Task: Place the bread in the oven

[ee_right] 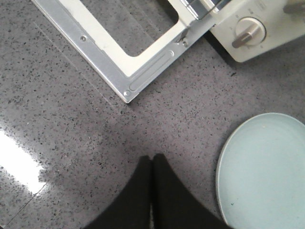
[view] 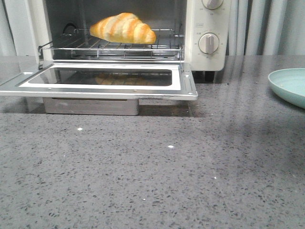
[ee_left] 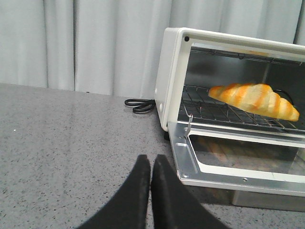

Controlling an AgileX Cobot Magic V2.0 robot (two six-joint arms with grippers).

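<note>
1. The bread [view: 123,28] lies on the wire rack [view: 114,47] inside the oven [view: 205,52], toward the middle of the rack and a little back from its front edge. From this, the main step of the task looks done.
2. The oven door [view: 97,88] hangs fully open, flat out toward the near side over the grey counter [view: 152,176]. Closing it is the only thing I would judge could be left, if the task calls for that at all.
3. The left gripper [ee_left: 151,164] sits low over the counter to the left of the oven, its fingers pressed together and holding nothing.
4. The right gripper [ee_right: 152,164] is above the counter near the door's right corner, with jaws likewise closed and empty.
5. The pale green plate [view: 290,86] sits on the right of the counter with nothing on it, just beside the right gripper in the wrist view.
6. Neither arm shows in the front view, so both seem drawn back from the oven.
</note>
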